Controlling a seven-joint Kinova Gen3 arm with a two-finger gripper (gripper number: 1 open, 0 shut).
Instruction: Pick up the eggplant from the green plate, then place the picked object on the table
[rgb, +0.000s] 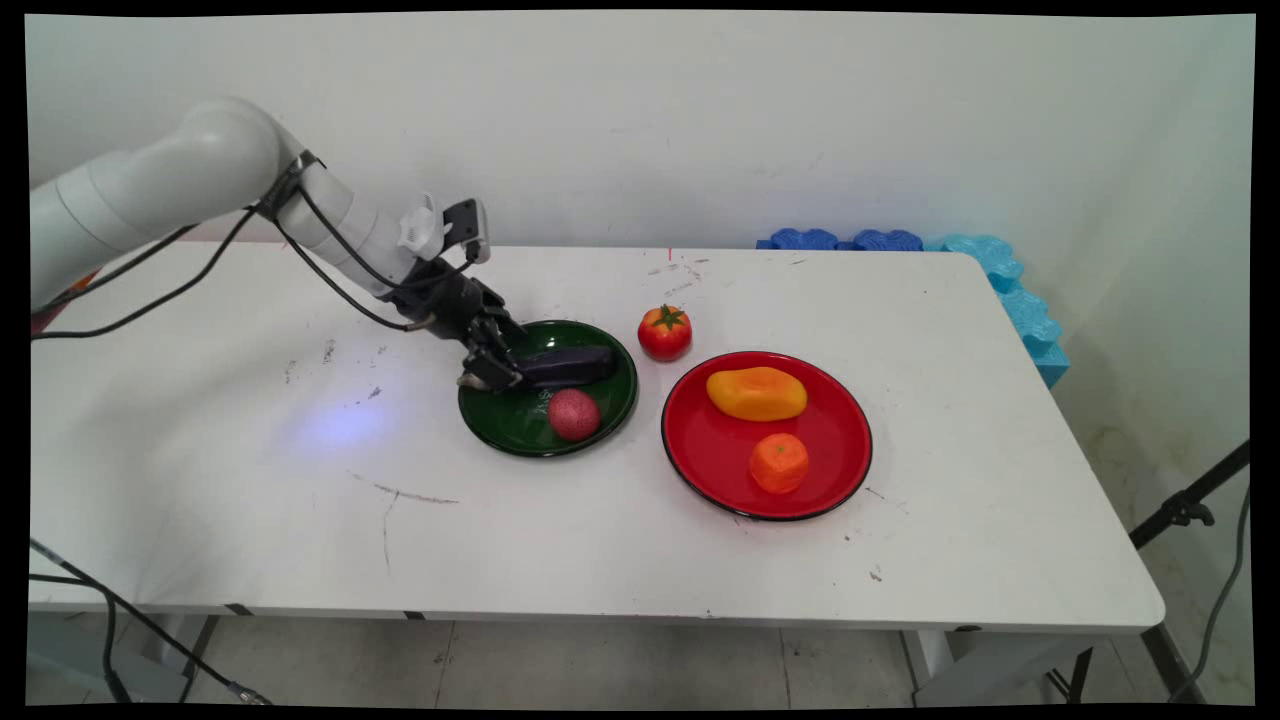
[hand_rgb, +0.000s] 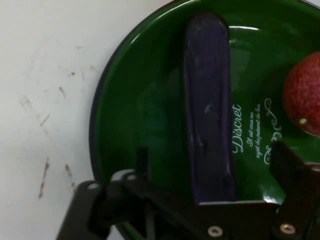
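The gripper (rgb: 497, 372) was low over the 9 o'clock edge of the green plate (rgb: 600, 420), its fingers spread to either side of the near end of the eggplant (rgb: 570, 365). In the hand view one finger (hand_rgb: 292, 167) stood clear of the eggplant (hand_rgb: 209, 105), with green plate (hand_rgb: 145, 100) showing between them; contact could not be told. The eggplant lay lengthwise across the plate's far half, and a dark red round fruit (rgb: 574, 414) sat in the same plate at about 6 o'clock.

A tomato (rgb: 665, 332) stood on the desk (rgb: 250, 500) just off the green plate at 2 o'clock. At 3 o'clock of the green plate, close beside it, lay a red plate (rgb: 840, 440) holding a mango (rgb: 757, 393) toward 12 o'clock and an orange (rgb: 779, 463) toward 6. Blue foam pieces (rgb: 990, 270) lined the desk's far right corner.
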